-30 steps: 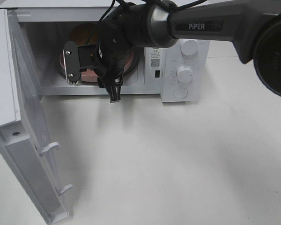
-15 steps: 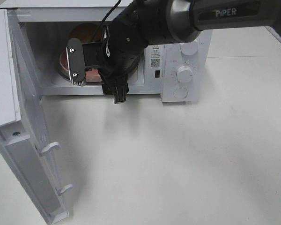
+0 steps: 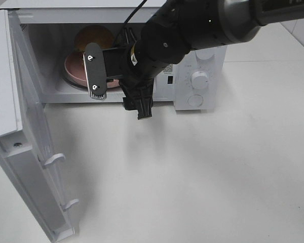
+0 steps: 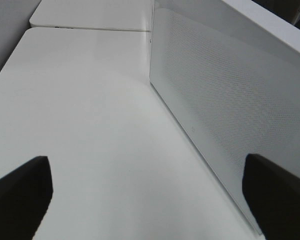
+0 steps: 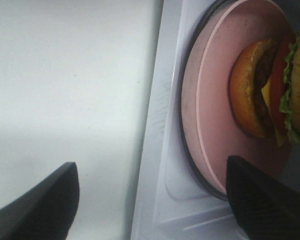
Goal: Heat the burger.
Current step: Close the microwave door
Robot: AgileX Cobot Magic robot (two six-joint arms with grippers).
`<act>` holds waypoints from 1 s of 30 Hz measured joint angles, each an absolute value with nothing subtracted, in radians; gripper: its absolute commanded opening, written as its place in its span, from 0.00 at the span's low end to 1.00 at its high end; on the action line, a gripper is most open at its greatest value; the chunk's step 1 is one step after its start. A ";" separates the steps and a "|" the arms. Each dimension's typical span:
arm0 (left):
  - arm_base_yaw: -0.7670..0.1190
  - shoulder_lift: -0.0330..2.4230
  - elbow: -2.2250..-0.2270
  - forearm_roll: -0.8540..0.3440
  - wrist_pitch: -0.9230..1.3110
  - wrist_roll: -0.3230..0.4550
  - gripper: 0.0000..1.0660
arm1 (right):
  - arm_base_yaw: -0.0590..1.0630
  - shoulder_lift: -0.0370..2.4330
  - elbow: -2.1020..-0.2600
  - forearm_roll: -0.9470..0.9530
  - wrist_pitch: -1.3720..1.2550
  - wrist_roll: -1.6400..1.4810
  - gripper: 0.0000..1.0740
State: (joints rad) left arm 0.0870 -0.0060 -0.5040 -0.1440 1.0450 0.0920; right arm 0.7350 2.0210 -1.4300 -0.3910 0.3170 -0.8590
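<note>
Burger is sitting on the pink plate inside the microwave, and the door is swung wide open. Right jaws are spread wide and empty, just outside the opening near the plate's edge. Left jaws are wide too, holding nothing, over the table beside the door.

Golden-brown burger, pink plate, white microwave, finely dotted white door.
</note>
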 measured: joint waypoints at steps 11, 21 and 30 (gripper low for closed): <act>0.087 -0.006 -0.504 -0.144 1.045 0.092 0.92 | 0.735 1.866 -1.236 -0.391 0.293 -0.770 0.71; 0.087 -0.006 -0.504 -0.144 1.045 0.092 0.92 | 0.735 1.730 -1.071 -0.389 0.292 -0.567 0.71; 0.087 -0.006 -0.504 -0.144 1.045 0.092 0.92 | 0.735 1.622 -0.943 -0.382 0.320 -0.352 0.71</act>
